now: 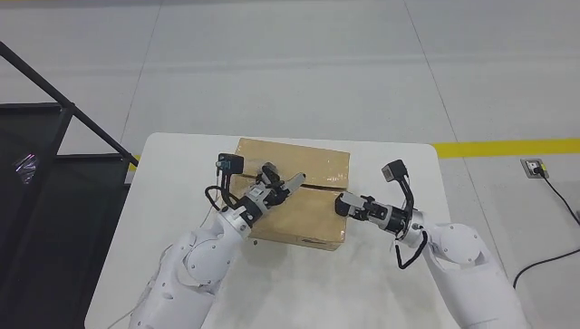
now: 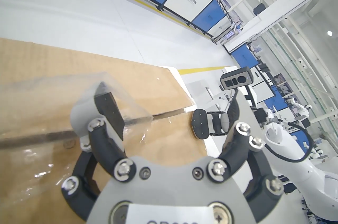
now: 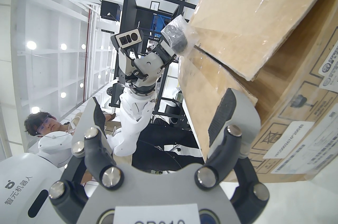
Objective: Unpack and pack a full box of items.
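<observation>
Box (image 1: pixel 308 159) flanked | left gripper (image 1: pixel 283 184) spread over seam (image 1: pixel 319 187) | right gripper (image 1: pixel 343 205) spread at box edge

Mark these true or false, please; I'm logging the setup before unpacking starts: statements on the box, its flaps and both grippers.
1. The cardboard box sits on the white table. True.
2. The box's top flaps stand wide open. False: they lie almost shut, with a narrow seam between them.
3. The left gripper is open above the box top. True.
4. The right gripper is shut on a flap. False: its fingers are open at the box's end.
</observation>
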